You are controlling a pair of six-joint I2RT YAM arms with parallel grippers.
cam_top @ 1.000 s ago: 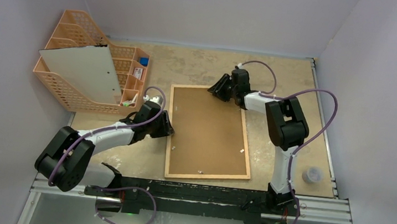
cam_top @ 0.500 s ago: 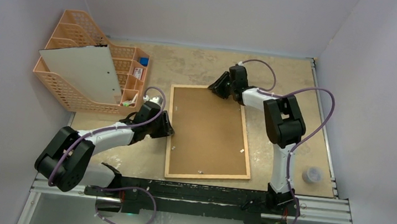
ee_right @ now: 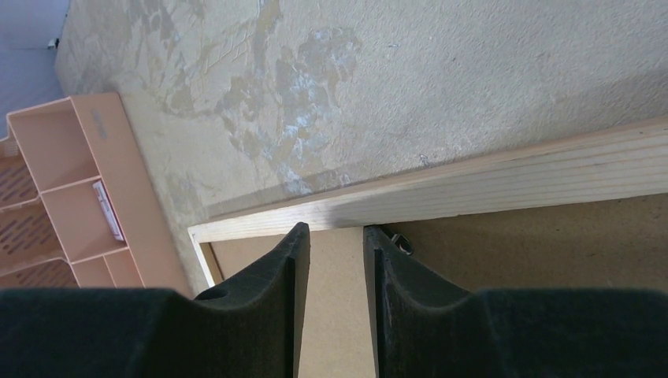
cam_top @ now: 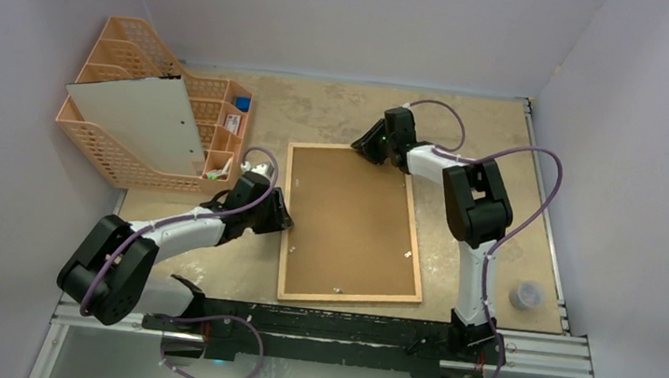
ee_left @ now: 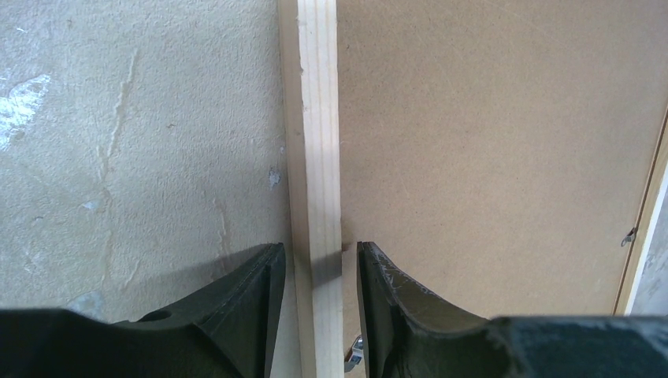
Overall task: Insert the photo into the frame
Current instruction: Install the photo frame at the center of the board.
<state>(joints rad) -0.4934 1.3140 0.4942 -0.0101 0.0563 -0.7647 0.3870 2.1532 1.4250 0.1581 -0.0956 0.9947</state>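
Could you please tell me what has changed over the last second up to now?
The right pincer slid slightly left and farther out along the far rail of the frame. No visible grasp or release. The left pincer stayed astride the left rail; the frame did not shift.

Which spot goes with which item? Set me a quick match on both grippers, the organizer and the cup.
Things:
1 left gripper
2 right gripper
3 orange organizer
4 small cup

Places:
A at the frame far rail
B far-left corner of the table
C astride the frame's left rail
D near-right edge of the table

Pairs: 1-C, 2-A, 3-B, 4-D
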